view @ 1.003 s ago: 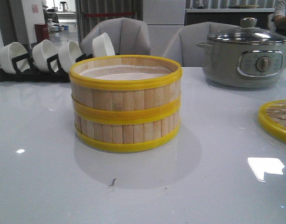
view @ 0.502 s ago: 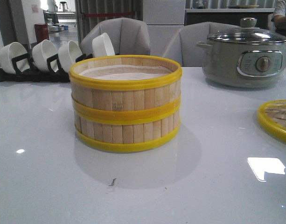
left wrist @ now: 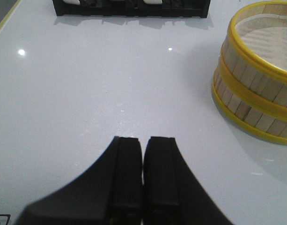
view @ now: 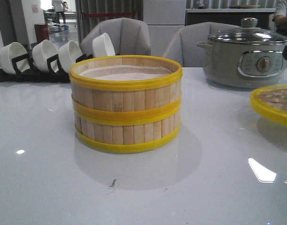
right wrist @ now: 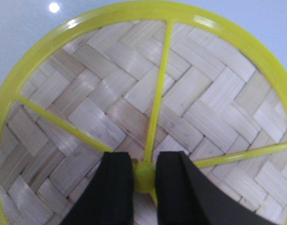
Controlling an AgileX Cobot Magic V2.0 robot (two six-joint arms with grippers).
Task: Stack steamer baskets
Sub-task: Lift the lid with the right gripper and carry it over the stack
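Bamboo steamer baskets (view: 126, 103) sit stacked mid-table. The right gripper (right wrist: 144, 176) pinches the yellow centre knob of a woven lid (right wrist: 134, 93), which is tilted above the table (view: 49, 178) at the right. The left gripper (left wrist: 143, 154) hovers beside the stack, jaws pressed together, holding nothing.

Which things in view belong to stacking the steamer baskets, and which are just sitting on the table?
Job:
- the steamer baskets, already stacked, top open
- woven lid with a yellow rim, its centre knob between the right gripper fingers
- left gripper, shut and holding nothing

Lying about:
- grey electric pot
- white bowls in a black rack
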